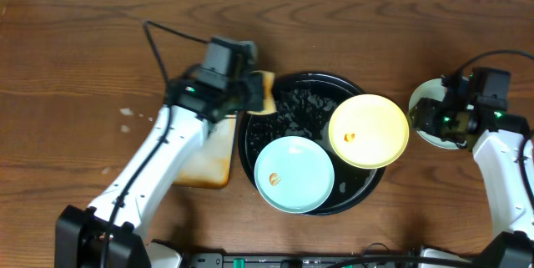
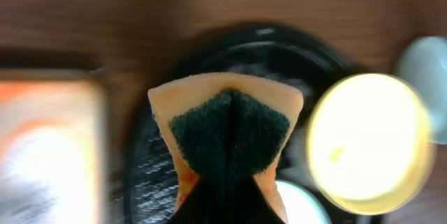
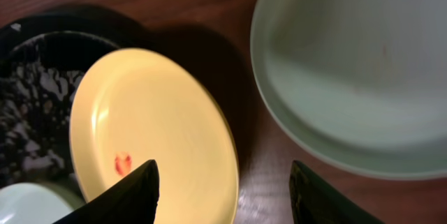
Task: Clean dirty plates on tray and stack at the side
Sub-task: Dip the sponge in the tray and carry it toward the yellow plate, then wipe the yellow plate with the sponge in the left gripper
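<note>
On the tray (image 1: 288, 113): yellow plate (image 1: 369, 130) and mint plate (image 1: 294, 174) lie flat, face up, round with no long axis; yellow plate overhangs the right rim | second mint plate (image 1: 424, 99) on tabletop (image 1: 83, 51), under the spread right claw (image 3: 223, 196) | left claw (image 1: 253, 94) pinching sponge (image 1: 266, 93) over the tray's left rim

Left hand (image 1: 260, 94) clamped, right hand (image 3: 223, 176) spread.
</note>
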Robot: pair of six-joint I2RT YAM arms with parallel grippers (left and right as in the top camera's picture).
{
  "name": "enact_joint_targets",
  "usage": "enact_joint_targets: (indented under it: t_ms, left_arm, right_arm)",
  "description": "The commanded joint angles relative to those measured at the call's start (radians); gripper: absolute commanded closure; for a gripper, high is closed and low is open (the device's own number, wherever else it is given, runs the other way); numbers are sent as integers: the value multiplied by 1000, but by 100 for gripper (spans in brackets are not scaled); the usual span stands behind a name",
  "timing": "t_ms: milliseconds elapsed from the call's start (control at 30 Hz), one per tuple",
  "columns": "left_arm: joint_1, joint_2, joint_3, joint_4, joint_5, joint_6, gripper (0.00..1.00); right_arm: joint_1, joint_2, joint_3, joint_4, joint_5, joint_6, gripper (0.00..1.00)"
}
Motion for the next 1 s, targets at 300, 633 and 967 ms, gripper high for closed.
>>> enact_joint_targets:
  t_ms: [300, 633, 967]
  left_arm:
    - [-225, 109, 20, 245, 20, -239, 93]
    - [-340, 217, 20, 317, 20, -246, 92]
    - [-380, 238, 20, 347, 19, -261, 92]
  right_arm:
    - [61, 74, -2, 81, 126, -323, 36]
    - [61, 147, -2, -5, 23, -323, 50]
    - [61, 209, -2, -31, 13, -303, 78]
